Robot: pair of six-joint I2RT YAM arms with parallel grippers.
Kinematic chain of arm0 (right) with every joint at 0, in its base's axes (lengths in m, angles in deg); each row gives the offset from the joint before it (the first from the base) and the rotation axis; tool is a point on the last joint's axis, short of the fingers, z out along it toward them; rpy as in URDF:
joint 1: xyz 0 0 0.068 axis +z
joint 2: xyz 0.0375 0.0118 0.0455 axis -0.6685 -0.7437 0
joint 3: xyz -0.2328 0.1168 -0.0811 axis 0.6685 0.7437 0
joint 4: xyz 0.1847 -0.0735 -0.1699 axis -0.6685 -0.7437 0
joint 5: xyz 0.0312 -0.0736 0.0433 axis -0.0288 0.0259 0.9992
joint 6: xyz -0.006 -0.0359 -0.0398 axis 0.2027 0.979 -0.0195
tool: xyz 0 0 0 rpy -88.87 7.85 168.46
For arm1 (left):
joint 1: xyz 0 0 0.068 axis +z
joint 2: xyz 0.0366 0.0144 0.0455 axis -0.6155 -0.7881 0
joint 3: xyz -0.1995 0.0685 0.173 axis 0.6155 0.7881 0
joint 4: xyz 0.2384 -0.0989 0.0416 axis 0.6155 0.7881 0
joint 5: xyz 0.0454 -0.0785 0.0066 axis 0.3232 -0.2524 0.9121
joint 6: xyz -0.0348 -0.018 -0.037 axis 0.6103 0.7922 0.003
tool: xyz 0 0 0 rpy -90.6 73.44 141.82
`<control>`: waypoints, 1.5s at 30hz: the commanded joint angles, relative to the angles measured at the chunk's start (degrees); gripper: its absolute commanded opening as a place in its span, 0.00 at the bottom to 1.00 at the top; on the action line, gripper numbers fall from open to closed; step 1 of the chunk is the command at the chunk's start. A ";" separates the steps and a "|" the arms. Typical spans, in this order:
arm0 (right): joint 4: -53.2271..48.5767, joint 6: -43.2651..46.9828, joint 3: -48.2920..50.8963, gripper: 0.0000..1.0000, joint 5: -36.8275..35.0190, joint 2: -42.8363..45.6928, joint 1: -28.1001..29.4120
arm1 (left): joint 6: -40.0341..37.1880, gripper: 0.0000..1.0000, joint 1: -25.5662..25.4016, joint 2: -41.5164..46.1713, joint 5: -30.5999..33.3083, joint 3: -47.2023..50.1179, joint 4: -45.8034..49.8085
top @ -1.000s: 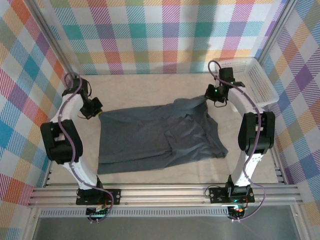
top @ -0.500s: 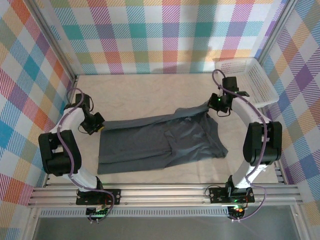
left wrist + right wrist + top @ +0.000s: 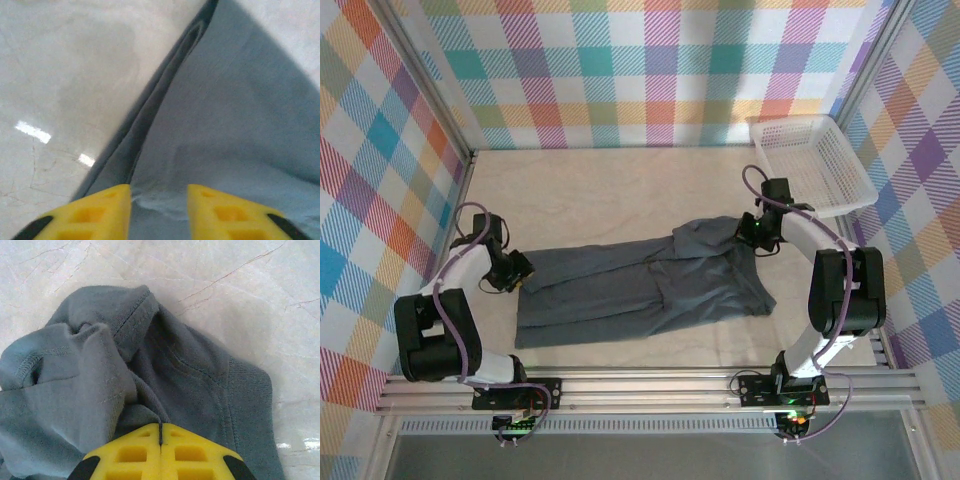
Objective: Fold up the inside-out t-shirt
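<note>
Inside-out t-shirt, dark slate-grey, lies flattened and wrinkled on the pale worktop between my two arms, its long axis running left to right. A folded panel shows right of centre.

Left side: my left fingers rest at the shirt's left edge. In the left wrist view the two yellow fingertips stand partly apart. Grey cloth lies in the gap between them and is not pinched, so this side is released. A doubled edge of fabric runs away from the fingertips along the bare worktop.

Right side: my right fingers sit at the shirt's far right corner. In the right wrist view the yellow fingers are pressed together with no gap, clenched on a gathered pleat of the shirt. Stitched hems and a ribbed band bunch up just ahead of the tips.

White mesh basket stands in the far right corner, apart from the shirt.
</note>
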 commanded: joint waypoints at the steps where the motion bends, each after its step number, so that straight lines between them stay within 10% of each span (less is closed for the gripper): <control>1: -0.58 -0.69 -3.56 0.00 1.53 1.22 0.17 | -0.27 0.41 0.64 5.21 0.62 -2.00 -1.85; 4: -0.47 -0.48 -4.56 0.03 2.27 0.89 0.81 | -0.60 0.47 0.72 6.50 -0.78 -3.59 -0.70; 8: -1.96 -3.86 -3.73 0.44 -8.29 2.14 1.04 | -0.51 0.61 0.66 9.74 -1.89 -4.44 1.15; 12: 2.80 -3.72 -2.95 0.59 -9.54 3.90 1.08 | -1.14 0.81 0.12 14.52 -2.61 -6.64 4.51; 21: 0.19 -2.22 -11.61 0.45 -6.61 -7.26 3.33 | -1.70 0.89 -8.62 17.72 -2.12 -9.03 7.86; 27: -0.88 -1.68 -10.03 0.00 -5.84 -4.38 3.34 | -0.60 0.88 -9.64 15.72 -2.28 -7.03 6.51; 35: 4.83 -13.48 25.20 0.00 -13.65 27.32 4.03 | -1.04 0.88 -9.91 15.78 -1.40 -6.59 7.00; 38: 11.62 -16.06 36.32 0.46 -11.84 38.61 4.03 | -0.62 0.87 -10.18 15.46 -1.94 -5.57 5.77; 41: 11.32 -11.81 30.61 0.63 -10.99 37.81 4.02 | -0.66 0.85 -11.35 14.04 -2.32 -5.47 5.06; 45: 8.43 -5.47 17.12 0.57 -4.38 26.32 4.50 | -0.70 0.71 -15.45 13.22 -1.44 -6.61 6.14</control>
